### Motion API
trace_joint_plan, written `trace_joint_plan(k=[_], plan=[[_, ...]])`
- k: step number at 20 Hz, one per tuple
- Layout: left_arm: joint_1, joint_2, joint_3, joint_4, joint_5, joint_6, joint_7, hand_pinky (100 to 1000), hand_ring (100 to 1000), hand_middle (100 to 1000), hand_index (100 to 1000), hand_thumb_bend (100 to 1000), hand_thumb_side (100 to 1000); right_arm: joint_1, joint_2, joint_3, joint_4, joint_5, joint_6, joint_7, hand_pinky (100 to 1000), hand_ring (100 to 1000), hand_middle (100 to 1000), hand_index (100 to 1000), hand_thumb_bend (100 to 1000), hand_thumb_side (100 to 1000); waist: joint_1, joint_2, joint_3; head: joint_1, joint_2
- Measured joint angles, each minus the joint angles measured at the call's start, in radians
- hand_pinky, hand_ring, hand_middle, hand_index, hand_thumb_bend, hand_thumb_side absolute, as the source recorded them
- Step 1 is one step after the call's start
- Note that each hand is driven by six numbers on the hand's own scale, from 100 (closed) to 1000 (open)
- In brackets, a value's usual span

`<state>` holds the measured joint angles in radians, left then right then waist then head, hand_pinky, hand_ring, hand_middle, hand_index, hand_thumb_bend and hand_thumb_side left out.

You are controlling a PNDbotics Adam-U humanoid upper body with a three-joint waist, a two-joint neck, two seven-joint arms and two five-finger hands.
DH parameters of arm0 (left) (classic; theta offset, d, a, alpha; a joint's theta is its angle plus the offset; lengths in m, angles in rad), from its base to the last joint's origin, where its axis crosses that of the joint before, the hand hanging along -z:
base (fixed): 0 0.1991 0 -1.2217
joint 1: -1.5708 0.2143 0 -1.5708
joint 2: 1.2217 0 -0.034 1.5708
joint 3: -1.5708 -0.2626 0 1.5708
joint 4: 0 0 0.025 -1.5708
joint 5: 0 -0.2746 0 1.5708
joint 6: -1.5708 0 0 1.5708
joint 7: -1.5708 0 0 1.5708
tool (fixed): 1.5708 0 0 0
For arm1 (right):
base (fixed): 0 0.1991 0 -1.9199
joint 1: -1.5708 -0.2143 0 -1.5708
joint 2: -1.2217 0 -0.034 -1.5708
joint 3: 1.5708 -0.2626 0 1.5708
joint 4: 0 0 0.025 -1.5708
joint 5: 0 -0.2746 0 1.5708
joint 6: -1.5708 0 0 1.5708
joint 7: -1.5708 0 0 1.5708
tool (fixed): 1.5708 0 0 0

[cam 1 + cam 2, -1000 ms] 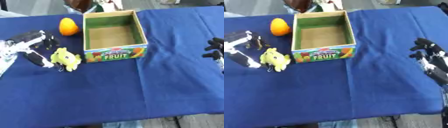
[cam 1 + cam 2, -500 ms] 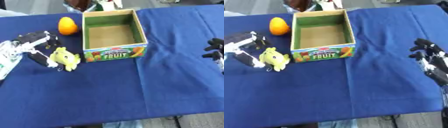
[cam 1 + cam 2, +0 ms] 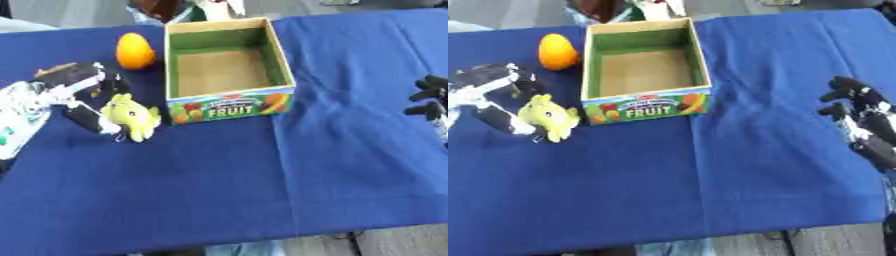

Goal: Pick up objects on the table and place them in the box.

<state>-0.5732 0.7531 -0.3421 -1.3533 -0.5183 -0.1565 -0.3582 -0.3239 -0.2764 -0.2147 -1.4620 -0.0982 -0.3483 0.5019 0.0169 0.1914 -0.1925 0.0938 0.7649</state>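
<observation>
Left hand [image 3: 80,95] spread loose around yellow plush toy [image 3: 131,116], touching, not clenched on it. Toy on blue surface [image 3: 262,175] just left of fruit box [image 3: 226,67]. Orange [image 3: 135,50] beside box. Right hand [image 3: 857,116] relaxed, released, far right.

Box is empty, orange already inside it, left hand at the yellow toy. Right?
Not quite. The orange is not in the box; it sits on the blue cloth left of it, as the left eye view shows. The box is empty, and the left hand is at the yellow toy.
</observation>
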Motion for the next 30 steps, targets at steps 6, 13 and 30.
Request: trace_joint_plan(k=[6, 13, 30], plan=[[0.000, -0.005, 0.000, 0.005, -0.020, -0.016, -0.023, 698, 605, 620, 761, 548, 299, -0.001, 0.000, 0.000, 0.000, 0.000, -0.001, 0.001, 703, 1000, 649, 915, 100, 391, 0.000, 0.000, 0.001, 0.000, 0.000], [0.000, -0.005, 0.000, 0.005, -0.028, -0.029, -0.040, 696, 600, 612, 756, 510, 287, -0.001, 0.000, 0.000, 0.000, 0.000, -0.001, 0.002, 703, 1000, 649, 915, 100, 392, 0.000, 0.003, 0.001, 0.000, 0.000], [0.001, -0.005, 0.000, -0.002, -0.100, -0.051, -0.001, 484, 250, 249, 479, 189, 207, -0.001, 0.001, 0.000, 0.000, 0.000, -0.001, 0.002, 704, 1000, 649, 915, 100, 393, -0.001, 0.005, 0.002, -0.004, 0.000]])
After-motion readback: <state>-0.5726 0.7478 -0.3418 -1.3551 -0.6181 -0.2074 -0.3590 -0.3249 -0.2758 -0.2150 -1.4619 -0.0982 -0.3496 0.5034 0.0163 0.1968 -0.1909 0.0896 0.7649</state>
